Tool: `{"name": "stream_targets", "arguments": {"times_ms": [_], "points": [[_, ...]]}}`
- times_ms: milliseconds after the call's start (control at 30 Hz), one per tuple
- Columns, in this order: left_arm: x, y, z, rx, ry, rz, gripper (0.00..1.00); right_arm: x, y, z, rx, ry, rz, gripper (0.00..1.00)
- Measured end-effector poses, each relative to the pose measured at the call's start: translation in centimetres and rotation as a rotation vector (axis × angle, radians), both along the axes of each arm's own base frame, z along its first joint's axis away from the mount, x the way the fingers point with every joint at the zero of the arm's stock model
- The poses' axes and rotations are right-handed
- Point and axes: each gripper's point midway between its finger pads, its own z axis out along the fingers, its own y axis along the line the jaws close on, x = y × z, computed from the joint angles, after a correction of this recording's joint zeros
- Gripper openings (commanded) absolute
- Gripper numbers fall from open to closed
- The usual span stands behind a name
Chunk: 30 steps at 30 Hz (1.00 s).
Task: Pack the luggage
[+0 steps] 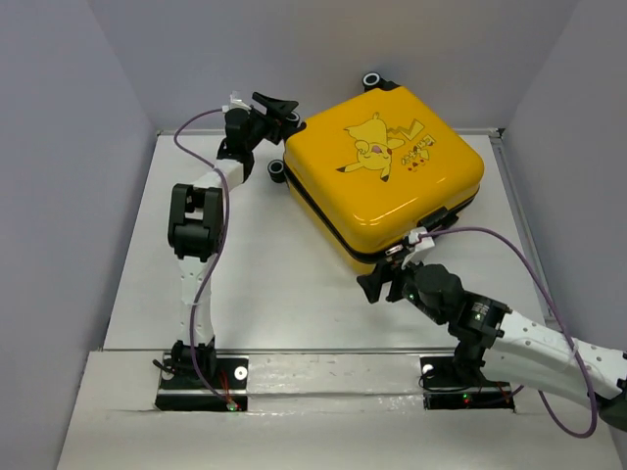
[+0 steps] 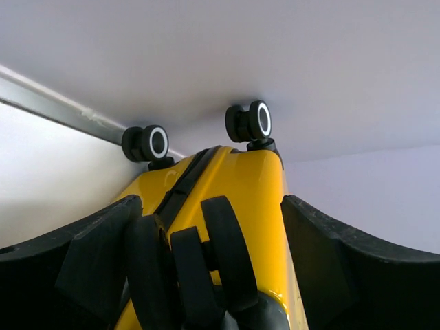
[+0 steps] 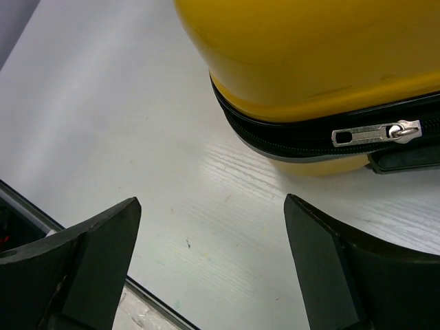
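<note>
Luggage (image 1: 387,176) flat on white table (image 1: 265,284), grey walls (image 1: 294,49) around; left end effector (image 2: 212,206), right end effector (image 3: 210,210) released.

Bench (image 1: 274,294): white, wood-grained flat top. One item lies on it: small yellow hard-shell suitcase (image 1: 387,171), closed, flat on its side, cartoon print uppermost, toward 1 o'clock of bench centre. Black-and-white wheels (image 1: 372,80) along its 11 o'clock edge. Silver zipper pull (image 3: 375,133) at its 6 o'clock corner.
</note>
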Motion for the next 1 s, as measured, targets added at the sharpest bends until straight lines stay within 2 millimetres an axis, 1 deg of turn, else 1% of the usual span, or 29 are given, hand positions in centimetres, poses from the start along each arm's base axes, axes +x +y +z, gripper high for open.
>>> {"name": "stream_targets", "arguments": {"times_ms": [33,100,133,167,200,233,333,367,500,600,667,767,800,833,933,1000], "points": [[0.1,-0.1,0.1,-0.016,-0.006,0.000,0.80,-0.1,0.0,0.1,0.005,-0.002,0.003,0.94],[0.2,-0.1,0.6,-0.037,-0.019,0.004,0.70,-0.2,-0.1,0.2,0.009,-0.008,0.007,0.96],[0.1,-0.1,0.8,-0.045,-0.025,0.005,0.55,-0.2,-0.2,0.4,0.011,-0.014,0.010,0.96],[0.1,-0.1,1.0,-0.054,-0.031,0.005,0.44,-0.3,-0.3,0.6,0.018,-0.021,0.011,0.96],[0.2,-0.1,1.3,-0.061,-0.037,0.012,0.37,-0.4,-0.5,1.0,0.026,-0.030,0.012,0.96],[0.3,0.1,1.3,-0.078,-0.030,0.020,0.25,-0.4,-0.6,1.3,0.034,-0.038,0.012,0.96],[0.3,0.4,1.4,-0.103,-0.019,0.025,0.08,-0.5,-1.1,2.5,0.069,-0.066,0.002,0.97],[0.3,0.3,1.5,-0.105,-0.018,0.023,0.06,-0.5,-1.2,2.6,0.073,-0.070,-0.002,0.97],[0.1,0.2,2.0,-0.109,-0.026,0.020,0.06,-0.3,-2.2,3.3,0.085,-0.091,-0.045,1.00],[-0.2,0.2,3.1,-0.108,-0.033,0.019,0.06,0.0,-3.0,3.7,0.088,-0.099,-0.087,1.00],[-0.7,0.1,5.1,-0.106,-0.054,0.018,0.06,0.2,-3.4,3.9,0.088,-0.102,-0.107,1.00],[-1.4,-0.2,7.6,-0.096,-0.077,0.010,0.06,0.4,-3.8,4.6,0.096,-0.109,-0.131,1.00],[-1.7,-0.3,8.7,-0.095,-0.090,0.005,0.06,0.4,-3.8,4.7,0.099,-0.110,-0.135,1.00],[-2.2,-0.7,10.3,-0.098,-0.113,-0.005,0.06,0.4,-3.9,4.9,0.102,-0.111,-0.138,1.00],[-3.2,-1.4,12.6,-0.102,-0.140,-0.022,0.06,0.3,-4.0,5.0,0.112,-0.111,-0.143,1.00],[-3.6,-1.5,13.2,-0.102,-0.137,-0.027,0.06,0.2,-4.2,5.2,0.120,-0.112,-0.143,1.00]]}}
